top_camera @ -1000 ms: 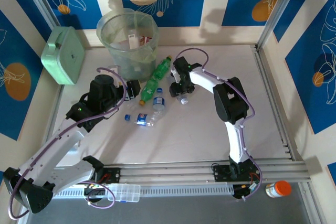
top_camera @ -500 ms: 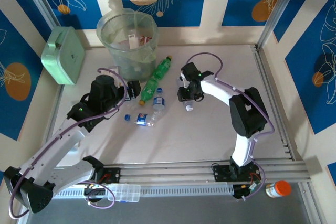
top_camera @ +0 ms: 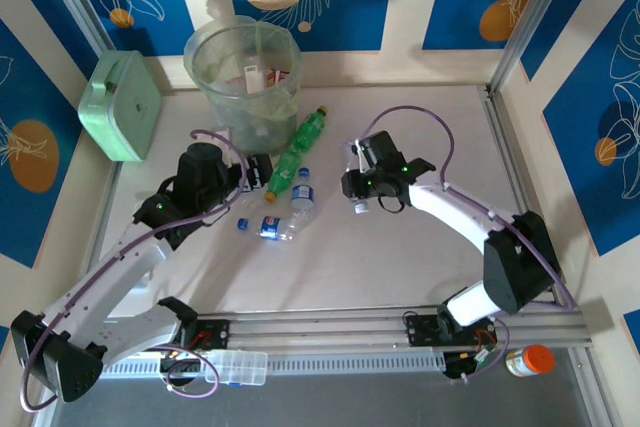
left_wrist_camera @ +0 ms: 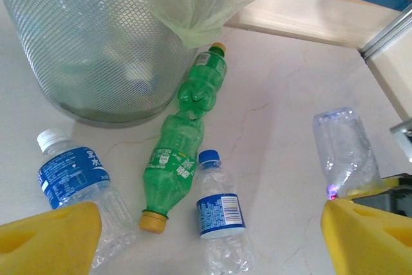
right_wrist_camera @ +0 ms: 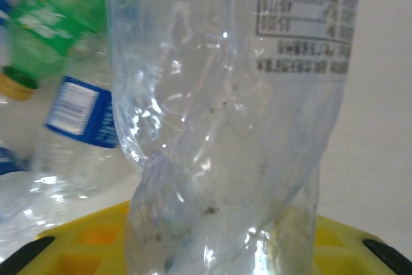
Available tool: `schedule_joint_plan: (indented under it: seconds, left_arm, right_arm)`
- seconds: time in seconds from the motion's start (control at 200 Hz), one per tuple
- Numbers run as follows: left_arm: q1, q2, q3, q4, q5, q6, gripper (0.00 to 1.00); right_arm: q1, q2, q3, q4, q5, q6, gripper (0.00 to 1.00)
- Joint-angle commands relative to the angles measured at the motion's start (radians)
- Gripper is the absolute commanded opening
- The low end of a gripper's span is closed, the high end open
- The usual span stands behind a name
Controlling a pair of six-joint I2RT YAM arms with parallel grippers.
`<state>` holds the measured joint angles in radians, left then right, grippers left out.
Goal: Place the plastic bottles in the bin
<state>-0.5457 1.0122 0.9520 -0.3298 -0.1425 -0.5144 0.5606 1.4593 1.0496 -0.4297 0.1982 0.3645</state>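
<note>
Right gripper (top_camera: 352, 185) is clamped on a crushed clear bottle (top_camera: 350, 157) near the middle of the table (top_camera: 400, 267), cap toward the near edge. The bin (top_camera: 205, 57) stands at the far edge, to the gripper's far left, and a green bottle (top_camera: 298, 152) lies slantwise between them. Left gripper (top_camera: 256, 169) sits nearer the bin, beside its base.

From the left wrist, its yellow fingers (left_wrist_camera: 51, 239) stand wide apart, holding nothing; two blue-labelled bottles (left_wrist_camera: 219, 214) flank the green one's cap end.

From the right wrist, yellow pads (right_wrist_camera: 90, 249) pinch the crushed bottle's narrow end.

The table is pale and smooth; I judge the carry must rise over the bin's tall rim
</note>
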Motion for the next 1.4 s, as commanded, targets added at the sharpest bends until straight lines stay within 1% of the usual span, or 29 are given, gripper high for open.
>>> schedule_joint_plan:
  seconds: [0.0, 0.19, 0.275, 0.405, 0.555, 0.61, 0.735, 0.83, 0.985, 1.05, 1.125, 1.215, 1.31, 1.395]
  left_arm:
    - [-0.005, 0.006, -0.018, 0.051, 0.101, 0.01, 0.92]
    - [-0.005, 0.001, -0.023, 0.14, 0.334, 0.017, 0.94]
    - [-0.005, 0.004, -0.03, 0.206, 0.428, -0.034, 0.94]
    - [-0.008, 0.058, -0.04, 0.373, 0.618, -0.154, 0.97]
    - [-0.018, 0.154, -0.036, 0.566, 0.751, -0.285, 0.98]
    - [-0.027, 0.186, -0.016, 0.585, 0.773, -0.293, 1.0]
    - [-0.062, 0.241, 0.012, 0.619, 0.796, -0.28, 0.99]
    - [-0.081, 0.285, 0.035, 0.642, 0.838, -0.268, 0.99]
    - [-0.09, 0.339, 0.035, 0.755, 0.891, -0.307, 0.99]
    - [-0.093, 0.361, 0.039, 0.764, 0.89, -0.315, 0.99]
    - [-0.101, 0.389, 0.041, 0.814, 0.902, -0.34, 0.99]
    - [-0.104, 0.414, 0.054, 0.81, 0.891, -0.341, 0.99]
    - [-0.113, 0.429, 0.052, 0.874, 0.891, -0.359, 0.99]
    - [-0.134, 0.447, 0.064, 0.915, 0.913, -0.365, 0.99]
  right_arm:
    - [0.033, -0.085, -0.025, 0.034, -0.023, 0.019, 0.26]
    - [0.05, -0.244, -0.075, 0.06, -0.124, 0.048, 0.25]
    - [0.062, -0.32, -0.105, 0.078, -0.165, 0.052, 0.25]
    - [0.065, -0.424, -0.148, 0.105, -0.24, 0.06, 0.24]
    - [0.067, -0.496, -0.173, 0.103, -0.293, 0.051, 0.24]
    - [0.066, -0.517, -0.182, 0.11, -0.312, 0.052, 0.24]
    - [0.064, -0.545, -0.191, 0.12, -0.355, 0.063, 0.24]
    - [0.065, -0.563, -0.196, 0.132, -0.396, 0.071, 0.24]
    - [0.065, -0.589, -0.212, 0.136, -0.423, 0.072, 0.24]
    - [0.064, -0.595, -0.222, 0.141, -0.425, 0.074, 0.24]
    - [0.064, -0.6, -0.23, 0.145, -0.434, 0.073, 0.24]
    - [0.064, -0.605, -0.243, 0.156, -0.435, 0.076, 0.24]
    - [0.064, -0.609, -0.253, 0.167, -0.438, 0.081, 0.24]
    - [0.063, -0.607, -0.26, 0.18, -0.442, 0.088, 0.24]
